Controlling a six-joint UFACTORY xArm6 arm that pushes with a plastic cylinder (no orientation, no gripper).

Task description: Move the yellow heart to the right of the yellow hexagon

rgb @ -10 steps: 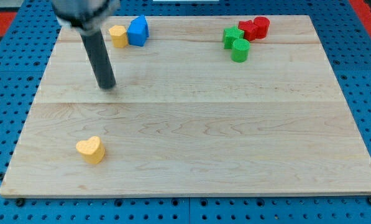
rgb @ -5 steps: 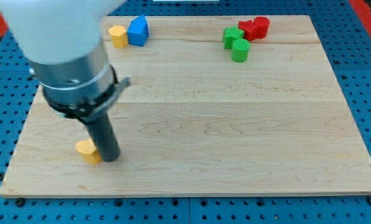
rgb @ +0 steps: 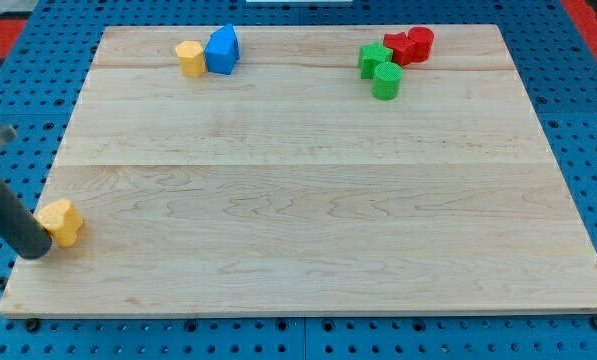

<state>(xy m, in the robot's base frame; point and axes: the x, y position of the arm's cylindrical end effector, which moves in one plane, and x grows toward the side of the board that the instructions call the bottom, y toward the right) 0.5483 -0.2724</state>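
My tip (rgb: 38, 250) touches the yellow heart (rgb: 62, 221) at its 8 o'clock, placed to shove it toward the yellow hexagon (rgb: 189, 57) at the worktop's (rgb: 308, 200) 11 o'clock; no hand exists.

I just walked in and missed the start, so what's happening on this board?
A robot arm's rod is pushing blocks about a wooden board. My tip sits at the view's left edge, against the left side of the yellow heart. The yellow hexagon stands far off at the view's top, touching a blue block. Green and red blocks cluster at the top right.
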